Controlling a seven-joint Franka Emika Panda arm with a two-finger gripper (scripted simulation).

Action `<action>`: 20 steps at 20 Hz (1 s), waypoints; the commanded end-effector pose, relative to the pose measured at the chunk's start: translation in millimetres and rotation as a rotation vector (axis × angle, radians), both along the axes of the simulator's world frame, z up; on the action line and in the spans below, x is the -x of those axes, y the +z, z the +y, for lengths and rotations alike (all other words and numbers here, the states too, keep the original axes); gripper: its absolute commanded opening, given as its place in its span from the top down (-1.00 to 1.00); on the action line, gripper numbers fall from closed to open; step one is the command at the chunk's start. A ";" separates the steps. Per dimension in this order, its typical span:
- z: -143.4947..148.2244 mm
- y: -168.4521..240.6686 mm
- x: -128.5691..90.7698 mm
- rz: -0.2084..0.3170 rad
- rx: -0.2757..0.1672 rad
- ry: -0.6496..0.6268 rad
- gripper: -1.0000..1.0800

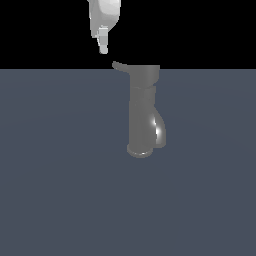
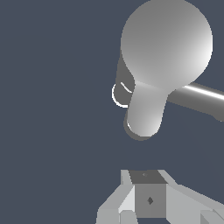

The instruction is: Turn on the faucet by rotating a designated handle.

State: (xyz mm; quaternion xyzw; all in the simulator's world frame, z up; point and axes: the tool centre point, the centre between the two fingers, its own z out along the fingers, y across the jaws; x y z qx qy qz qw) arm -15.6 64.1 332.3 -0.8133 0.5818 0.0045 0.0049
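Note:
The faucet (image 1: 142, 112) is a tall dark grey column on a round base flange, with a wider cap and a short shiny spout (image 1: 160, 131) low on the exterior view's right. The handle (image 1: 119, 66), a thin dark rod with a rounded tip, sticks out of the cap toward the exterior view's left. My white gripper (image 1: 103, 48) hangs just above and left of the handle tip, apart from it, fingers together and empty. In the wrist view the round cap of the faucet (image 2: 166, 43) shows from above, the handle (image 2: 144, 113) points toward my gripper (image 2: 148, 177), and the spout (image 2: 199, 96) runs off sideways.
The faucet stands on a flat blue-grey floor (image 1: 60, 190) that runs across the whole lower scene. A thin bright arc of the base flange (image 2: 117, 95) peeks out beside the column in the wrist view.

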 end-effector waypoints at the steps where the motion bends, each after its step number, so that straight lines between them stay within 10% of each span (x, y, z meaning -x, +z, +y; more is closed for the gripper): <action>1: -6.0 -7.6 -13.2 0.000 0.003 -0.065 1.00; 20: -39.2 -35.1 -59.2 0.000 0.014 -0.314 1.00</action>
